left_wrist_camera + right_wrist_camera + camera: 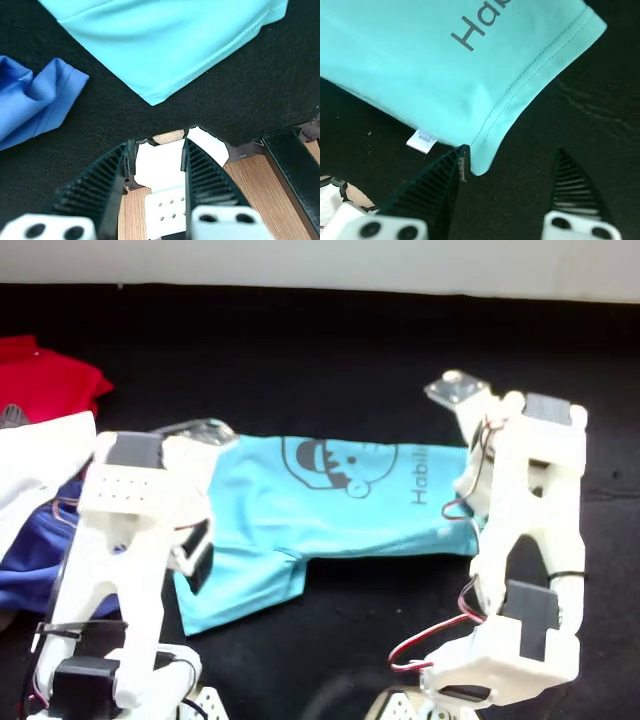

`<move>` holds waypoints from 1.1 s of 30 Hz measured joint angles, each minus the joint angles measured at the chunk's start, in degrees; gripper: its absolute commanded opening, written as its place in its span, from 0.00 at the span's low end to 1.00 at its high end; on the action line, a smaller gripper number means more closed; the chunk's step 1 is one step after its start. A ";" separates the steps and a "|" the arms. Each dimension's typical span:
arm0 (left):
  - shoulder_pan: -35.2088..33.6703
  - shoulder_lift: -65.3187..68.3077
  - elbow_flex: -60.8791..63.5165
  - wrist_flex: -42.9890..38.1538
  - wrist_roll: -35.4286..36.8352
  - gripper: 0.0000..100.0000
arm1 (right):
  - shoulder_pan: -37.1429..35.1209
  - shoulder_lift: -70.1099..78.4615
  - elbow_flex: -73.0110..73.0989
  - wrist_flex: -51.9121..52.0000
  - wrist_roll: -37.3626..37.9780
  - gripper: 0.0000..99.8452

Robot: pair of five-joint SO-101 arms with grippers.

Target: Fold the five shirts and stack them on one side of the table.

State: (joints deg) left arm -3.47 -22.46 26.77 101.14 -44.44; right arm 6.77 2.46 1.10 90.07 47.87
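Observation:
A turquoise shirt with a dark print lies spread across the middle of the black table. In the left wrist view my left gripper is open and holds nothing. It hangs over the table's front edge, short of the turquoise shirt's sleeve corner. My right gripper is open at the hem corner of the turquoise shirt. One fingertip sits right at that corner, beside a small white label. In the high view the left arm and right arm flank the shirt.
A blue shirt lies crumpled beside the sleeve, also at the left in the high view. A white shirt and a red shirt are piled at the far left. Bare black table lies behind and to the right.

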 measured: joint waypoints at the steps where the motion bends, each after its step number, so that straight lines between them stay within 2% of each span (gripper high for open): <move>1: -0.88 0.00 -0.88 0.00 0.70 0.16 | 0.00 0.00 -2.11 0.35 0.00 0.26; 4: -3.69 0.00 -3.69 0.00 3.08 0.16 | 0.00 0.00 -6.77 0.62 -0.09 0.26; 7: -6.51 0.00 -6.68 0.00 5.63 0.14 | -0.44 0.00 -8.79 0.62 -3.69 0.23; 12: -10.37 0.00 -10.02 0.00 8.09 0.02 | -2.90 2.46 -7.30 -3.43 -9.76 0.00; 14: -10.81 0.00 -10.29 0.00 8.26 0.01 | -2.90 6.07 -6.68 -6.77 -11.08 0.02; 24: -10.81 0.00 -10.29 0.00 8.35 0.01 | -2.99 22.15 -6.59 -21.36 -12.92 0.01; 30: -10.81 0.00 -10.29 0.00 8.53 0.01 | -2.99 26.90 -7.38 -32.62 -12.92 0.01; 33: -11.43 0.00 -10.29 0.00 8.53 0.01 | -3.08 29.36 -10.37 -34.73 -12.92 0.01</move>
State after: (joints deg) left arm -14.90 -22.46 16.48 101.14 -35.91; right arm 3.69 31.82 -9.27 55.34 34.95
